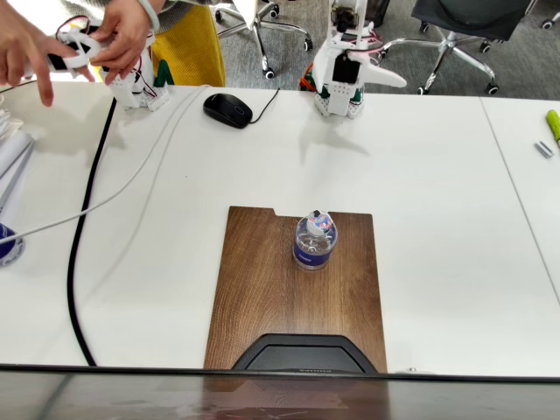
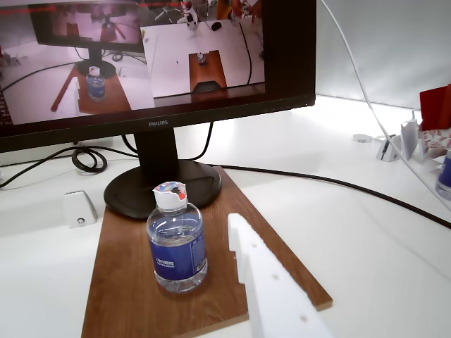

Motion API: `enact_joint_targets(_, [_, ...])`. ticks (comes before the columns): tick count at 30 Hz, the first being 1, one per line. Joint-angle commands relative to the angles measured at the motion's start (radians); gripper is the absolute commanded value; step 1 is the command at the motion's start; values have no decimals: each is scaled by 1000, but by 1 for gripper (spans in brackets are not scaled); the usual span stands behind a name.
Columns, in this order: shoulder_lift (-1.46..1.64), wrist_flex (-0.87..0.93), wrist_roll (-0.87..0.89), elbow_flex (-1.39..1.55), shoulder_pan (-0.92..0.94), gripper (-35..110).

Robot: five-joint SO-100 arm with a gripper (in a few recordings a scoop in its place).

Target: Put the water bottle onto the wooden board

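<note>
The water bottle (image 1: 315,241) stands upright on the wooden board (image 1: 262,297), near the board's far end and a little right of its middle. It is clear, with a blue label and a white cap marked red and blue. In the wrist view the water bottle (image 2: 177,246) stands on the wooden board (image 2: 120,282), just left of a white finger (image 2: 264,282). My gripper (image 1: 392,80) is folded back by the arm's base at the table's far edge, well away from the bottle. It is open and holds nothing.
A monitor's black foot (image 1: 302,353) sits on the board's near end, with the monitor (image 2: 141,56) above it. A black mouse (image 1: 227,109) and cables (image 1: 83,227) lie at the back left, where a person's hands (image 1: 122,35) work. A small white box (image 2: 79,209) lies beside the board.
</note>
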Motion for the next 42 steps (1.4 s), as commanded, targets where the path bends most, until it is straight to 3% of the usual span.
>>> enact_joint_targets(1, [26, -57, 25, 29, -5, 71])
enact_joint_targets(4, [26, -89, 25, 54, -40, 69])
enact_joint_targets(8, [26, -92, 26, 18, -57, 48])
enact_joint_targets(19, [26, -110, 25, -87, -52, 47])
enact_joint_targets(21, [26, -110, 18, -89, -52, 31])
enact_joint_targets(23, [26, -109, 0, -89, -52, 0])
enact_joint_targets(42, [26, -166, 0, -74, -35, 0])
